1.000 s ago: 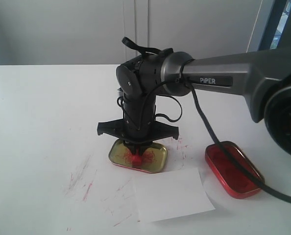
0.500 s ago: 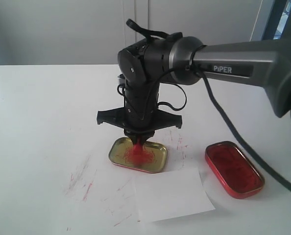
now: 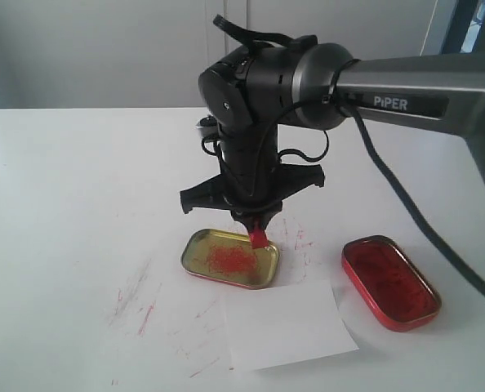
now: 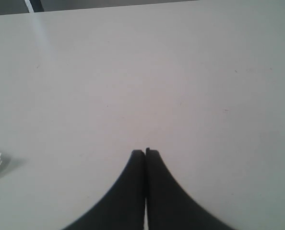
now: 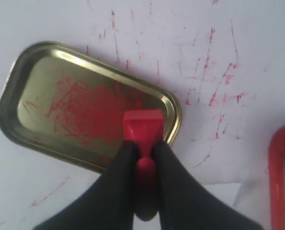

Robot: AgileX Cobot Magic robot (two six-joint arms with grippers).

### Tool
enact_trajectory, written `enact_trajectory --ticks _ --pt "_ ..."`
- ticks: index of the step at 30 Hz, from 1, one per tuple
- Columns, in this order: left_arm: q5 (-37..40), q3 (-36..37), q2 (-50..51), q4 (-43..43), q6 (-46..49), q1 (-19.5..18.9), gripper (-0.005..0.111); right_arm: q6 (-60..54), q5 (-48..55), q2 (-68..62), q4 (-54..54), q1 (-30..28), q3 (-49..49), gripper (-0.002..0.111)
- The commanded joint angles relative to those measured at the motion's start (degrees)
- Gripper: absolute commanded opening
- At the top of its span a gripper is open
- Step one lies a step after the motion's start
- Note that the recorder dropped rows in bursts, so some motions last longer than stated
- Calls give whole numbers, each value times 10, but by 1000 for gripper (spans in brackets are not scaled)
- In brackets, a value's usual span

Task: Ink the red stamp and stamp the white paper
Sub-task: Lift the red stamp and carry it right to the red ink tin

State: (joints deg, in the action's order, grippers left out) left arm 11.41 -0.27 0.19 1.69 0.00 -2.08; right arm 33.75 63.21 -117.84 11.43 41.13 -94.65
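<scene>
Right tool [image 3: 256, 224] is clamped on the red stamp [image 3: 259, 236] - both fingers squeeze the narrow knob, base pointing down. From the exterior view the stamp hangs over the gold tin [image 3: 195, 253], at the end nearer the red tin [image 3: 348, 269], and looks lifted clear of it, not touching. The right wrist view shows the same: the stamp's [image 5: 142, 126] wide base sits just inside the gold tin's [image 5: 37, 96] rim, w/ the tool's [image 5: 143, 149] dark fingers closed on the handle behind it. The gold tin's floor is smeared red in the middle.

The white paper [image 3: 287, 327] lies flat on the surface [image 3: 63, 204], just beside the gold tin on the camera's side & between the two tins - plain, no mark visible on it. The red tin is open, red inside, well apart from the stamp. Thin red streaks [image 3: 136, 302] scratch the surface around the gold tin.

Left tool [image 4: 145, 153]: jaws pressed together, nothing between them, over bare surface.
</scene>
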Motion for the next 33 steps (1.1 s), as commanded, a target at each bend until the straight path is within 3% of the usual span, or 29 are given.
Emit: enact_trajectory --ticks 1,13,33 --pt "2 3 -2 0 0 0 0 -81 39 13 7 1 0 0" --pt "2 3 -2 0 0 0 0 -186 41 61 6 -12 42 0" --pt "2 3 -2 0 0 0 0 -247 -50 221 -31 -150 271 0"
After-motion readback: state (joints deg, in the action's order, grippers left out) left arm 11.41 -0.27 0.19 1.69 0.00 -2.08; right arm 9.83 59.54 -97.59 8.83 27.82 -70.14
